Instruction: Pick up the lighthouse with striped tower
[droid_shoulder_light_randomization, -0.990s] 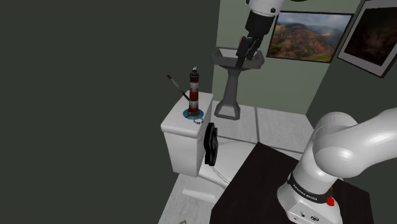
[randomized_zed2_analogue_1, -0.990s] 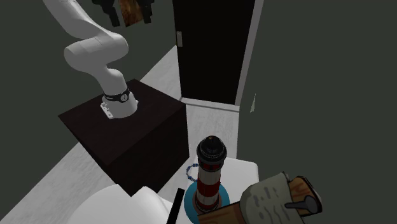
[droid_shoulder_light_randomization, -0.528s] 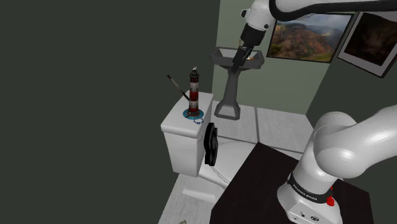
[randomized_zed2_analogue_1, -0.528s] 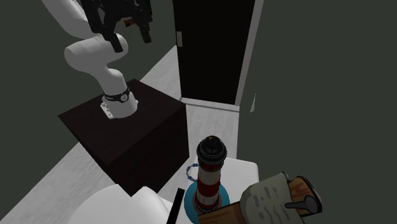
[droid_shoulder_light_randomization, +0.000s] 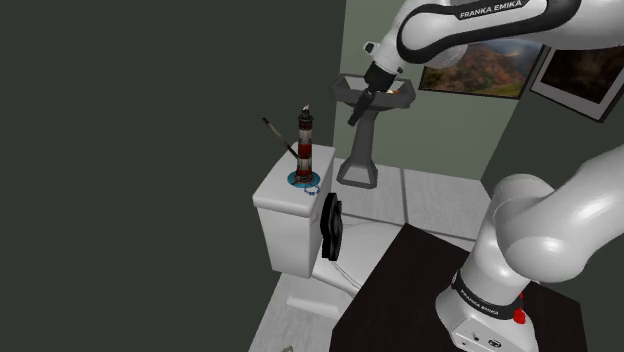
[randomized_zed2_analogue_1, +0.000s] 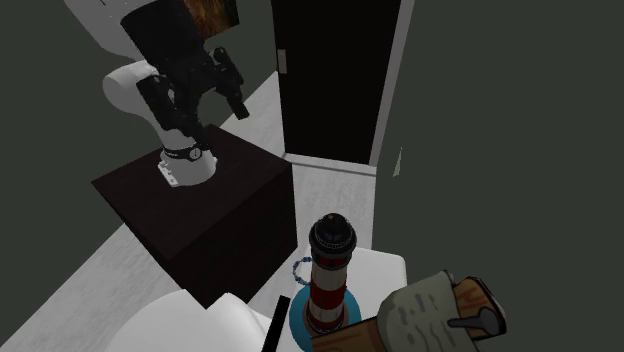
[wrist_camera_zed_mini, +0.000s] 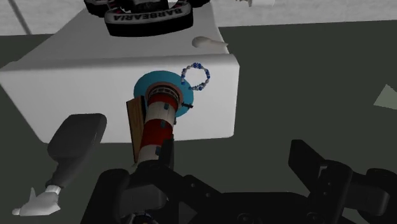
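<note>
- Between the fingertips of the gripper (wrist_camera_zed_mini: 235, 158) nothing was clasped; the two black fingers (wrist_camera_zed_mini: 305, 159) were seen spread apart, released.
- Just past one finger, and touched by neither, the lighthouse (wrist_camera_zed_mini: 159, 121) was seen, its tower banded red and white under a black top.
- Beneath the lighthouse a round teal base (wrist_camera_zed_mini: 143, 86) was seen, set on the lid of a white toilet tank (wrist_camera_zed_mini: 63, 83), and the tower was stood upright on it.
- Against the tower's side, nearer the fingers than the base, a wooden board (wrist_camera_zed_mini: 135, 124) was seen.
- Beyond the base, farther from the fingers, a ring of blue beads (wrist_camera_zed_mini: 196, 75) was laid on the tank, just beside the teal rim.
- Farther still, past the tank's edge, a black disc (wrist_camera_zed_mini: 146, 19) lettered BARBEARIA was seen.
- From the shoulder view the fingers were found high up in front of a pedestal sink (droid_shoulder_light_randomization: 365, 130), with the lighthouse well apart from them and lower.
</note>
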